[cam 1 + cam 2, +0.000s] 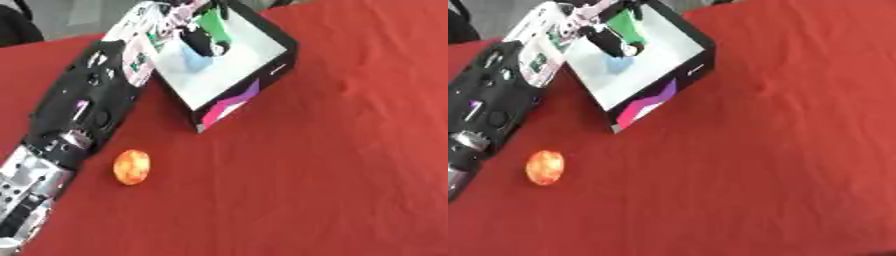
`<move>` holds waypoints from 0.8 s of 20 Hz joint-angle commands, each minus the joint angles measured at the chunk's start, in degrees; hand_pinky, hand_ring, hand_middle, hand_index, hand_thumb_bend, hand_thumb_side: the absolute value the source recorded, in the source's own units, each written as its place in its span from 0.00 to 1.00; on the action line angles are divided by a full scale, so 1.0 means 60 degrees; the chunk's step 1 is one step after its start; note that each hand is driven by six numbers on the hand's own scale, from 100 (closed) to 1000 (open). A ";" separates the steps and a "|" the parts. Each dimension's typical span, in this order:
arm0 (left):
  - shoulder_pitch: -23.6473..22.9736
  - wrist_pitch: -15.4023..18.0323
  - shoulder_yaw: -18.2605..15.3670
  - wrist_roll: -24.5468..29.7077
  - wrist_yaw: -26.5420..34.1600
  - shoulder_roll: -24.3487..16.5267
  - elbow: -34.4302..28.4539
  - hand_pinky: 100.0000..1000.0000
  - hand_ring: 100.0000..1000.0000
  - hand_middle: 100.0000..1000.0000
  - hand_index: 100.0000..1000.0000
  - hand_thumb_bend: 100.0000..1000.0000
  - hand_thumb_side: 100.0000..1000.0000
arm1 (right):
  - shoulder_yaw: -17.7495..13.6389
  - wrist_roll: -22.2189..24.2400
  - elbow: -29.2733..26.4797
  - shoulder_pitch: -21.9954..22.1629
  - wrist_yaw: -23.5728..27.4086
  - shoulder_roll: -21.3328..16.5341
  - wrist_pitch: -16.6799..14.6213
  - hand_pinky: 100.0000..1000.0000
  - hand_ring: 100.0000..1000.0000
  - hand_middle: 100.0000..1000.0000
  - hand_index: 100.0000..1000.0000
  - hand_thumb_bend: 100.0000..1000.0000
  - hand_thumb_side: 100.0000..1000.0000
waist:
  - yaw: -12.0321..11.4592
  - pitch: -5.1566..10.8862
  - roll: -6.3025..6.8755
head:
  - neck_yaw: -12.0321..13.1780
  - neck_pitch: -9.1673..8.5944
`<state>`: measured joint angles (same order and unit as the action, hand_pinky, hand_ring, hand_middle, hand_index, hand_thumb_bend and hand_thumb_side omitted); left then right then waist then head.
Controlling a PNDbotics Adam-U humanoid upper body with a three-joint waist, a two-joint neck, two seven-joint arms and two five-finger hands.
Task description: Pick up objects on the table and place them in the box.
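Box [278,59]: left hand [203,42] inside, fingers curled around green object. Light blue object just below hand. Orange ball [132,167] much nearer, beside forearm.

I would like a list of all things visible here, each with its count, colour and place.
box: one, black outside with a pink and purple pattern, white inside, at the far middle of the table.
light blue thing: one, inside the box, under the hand.
green thing: one, in the left hand, over the box.
round fruit: one, orange and yellow, on the cloth near the left arm.
cloth: one, red, covering the table.
left hand: one, black, over the box with the green thing in its grip.
Right hand: not in view.
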<state>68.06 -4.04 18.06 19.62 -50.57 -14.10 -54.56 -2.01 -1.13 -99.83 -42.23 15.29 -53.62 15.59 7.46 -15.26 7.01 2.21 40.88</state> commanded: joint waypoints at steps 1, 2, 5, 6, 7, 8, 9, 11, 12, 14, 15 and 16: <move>0.0141 0.0094 -0.0212 0.0218 -0.0082 -0.0103 0.0107 0.87 0.79 0.72 0.86 0.59 0.20 | -0.0090 0.0002 -0.0023 -0.0047 -0.0059 -0.0240 -0.0008 0.91 0.75 0.70 0.80 0.55 0.37 | 0.0005 0.0030 0.0060 | -0.0056 -0.0039; 0.0127 0.0094 -0.0254 0.0250 -0.0072 -0.0108 0.0139 0.89 0.82 0.75 0.88 0.65 0.24 | -0.0092 -0.0003 -0.0018 -0.0038 -0.0049 -0.0236 -0.0006 0.91 0.75 0.70 0.80 0.55 0.37 | 0.0001 0.0029 0.0057 | -0.0067 -0.0044; 0.0094 0.0004 -0.0334 0.0215 -0.0060 -0.0149 0.0136 0.90 0.83 0.77 0.89 0.73 0.27 | -0.0091 -0.0005 -0.0022 0.0000 -0.0038 -0.0252 -0.0010 0.91 0.75 0.70 0.80 0.55 0.37 | -0.0024 0.0037 0.0046 | -0.0103 -0.0030; 0.0089 -0.0018 -0.0337 0.0205 -0.0063 -0.0156 0.0117 0.90 0.83 0.77 0.89 0.73 0.27 | -0.0093 -0.0006 -0.0025 0.0007 -0.0038 -0.0257 -0.0011 0.91 0.75 0.70 0.80 0.55 0.37 | -0.0028 0.0039 0.0044 | -0.0108 -0.0028; 0.0085 -0.0033 -0.0337 0.0201 -0.0063 -0.0159 0.0103 0.90 0.83 0.77 0.89 0.73 0.27 | -0.0094 -0.0007 -0.0027 0.0011 -0.0037 -0.0260 -0.0011 0.91 0.75 0.70 0.80 0.55 0.37 | -0.0030 0.0039 0.0043 | -0.0111 -0.0027; 0.0084 -0.0043 -0.0336 0.0201 -0.0063 -0.0161 0.0094 0.90 0.83 0.77 0.89 0.73 0.27 | -0.0094 -0.0007 -0.0028 0.0013 -0.0036 -0.0261 -0.0011 0.91 0.75 0.70 0.80 0.55 0.37 | -0.0031 0.0040 0.0043 | -0.0112 -0.0026; 0.0083 -0.0049 -0.0335 0.0202 -0.0062 -0.0162 0.0087 0.90 0.83 0.77 0.89 0.73 0.27 | -0.0095 -0.0007 -0.0028 0.0014 -0.0036 -0.0262 -0.0011 0.91 0.75 0.70 0.80 0.55 0.37 | -0.0031 0.0040 0.0043 | -0.0113 -0.0026; 0.0099 -0.0046 -0.0350 0.0194 -0.0049 -0.0180 0.0064 0.88 0.80 0.73 0.86 0.61 0.22 | -0.0108 -0.0018 -0.0028 0.0022 -0.0035 -0.0274 -0.0013 0.91 0.74 0.70 0.80 0.55 0.37 | -0.0048 0.0057 0.0041 | -0.0160 0.0012; 0.0218 -0.0083 -0.0469 0.0121 0.0025 -0.0300 -0.0057 0.88 0.79 0.72 0.86 0.54 0.25 | -0.0166 -0.0074 -0.0004 0.0124 -0.0035 -0.0364 -0.0020 0.91 0.74 0.70 0.80 0.54 0.37 | -0.0168 0.0177 0.0053 | -0.0434 0.0211; 0.0353 -0.0132 -0.0849 -0.0039 0.0267 -0.0694 -0.0451 0.86 0.76 0.70 0.85 0.51 0.19 | -0.0269 -0.0188 0.0057 0.0493 -0.0031 -0.0574 -0.0044 0.91 0.74 0.70 0.80 0.54 0.37 | -0.0561 0.0416 0.0073 | -0.1044 0.0461; 0.0323 -0.0046 -0.0976 0.0012 0.0406 -0.0919 -0.0677 0.86 0.77 0.71 0.85 0.50 0.17 | -0.0332 -0.0249 0.0065 0.0665 -0.0029 -0.0671 -0.0068 0.91 0.74 0.70 0.80 0.54 0.37 | -0.0747 0.0458 0.0075 | -0.1246 0.0501; 0.0225 0.0073 -0.1038 0.0114 0.0551 -0.1155 -0.0913 0.86 0.77 0.71 0.86 0.51 0.17 | -0.0389 -0.0307 0.0079 0.0834 -0.0026 -0.0764 -0.0083 0.91 0.74 0.70 0.80 0.54 0.37 | -0.0912 0.0496 0.0078 | -0.1388 0.0521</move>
<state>68.30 -4.04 13.18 20.34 -48.19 -18.17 -57.74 -3.06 -2.47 -99.30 -36.72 15.29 -55.16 15.25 1.53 -14.91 7.13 -4.71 43.57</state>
